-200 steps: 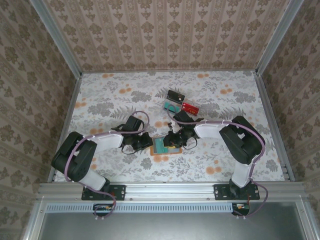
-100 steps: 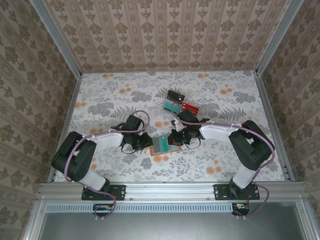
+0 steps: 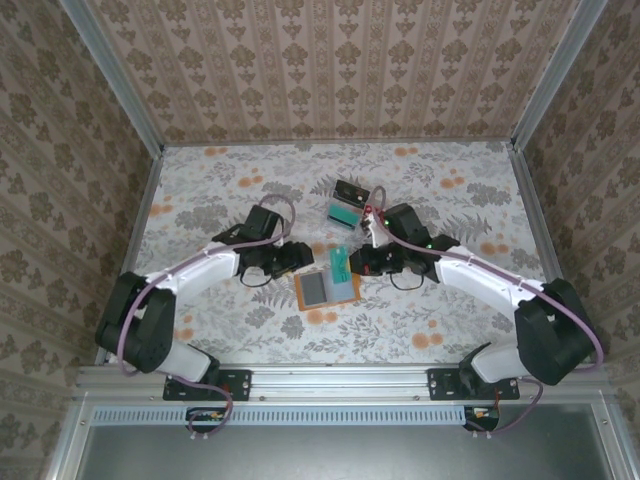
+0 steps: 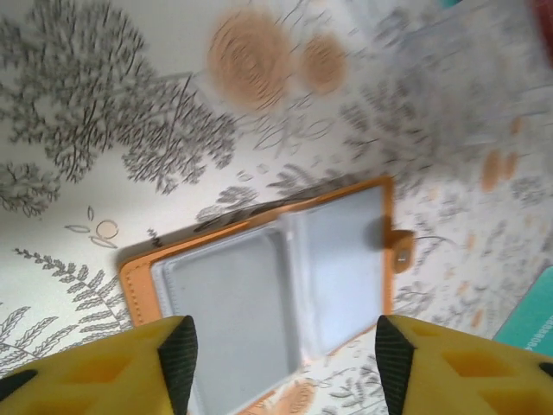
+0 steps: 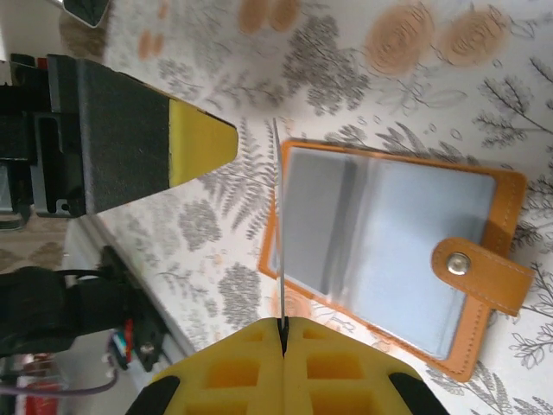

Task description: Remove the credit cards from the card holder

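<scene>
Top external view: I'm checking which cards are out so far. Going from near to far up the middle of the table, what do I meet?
Card holder → held teal card → loose teal card → black card

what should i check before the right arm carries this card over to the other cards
1. Grip: right pincer shut on the held teal card: ok.
2. Held card out of the card holder: ok.
3. The left pincer open: ok.
4. The pockets empty: ok, both look grey and bare.
5. Room beside the black card and the lying teal card: cannot tell, the right arm covers part.
</scene>
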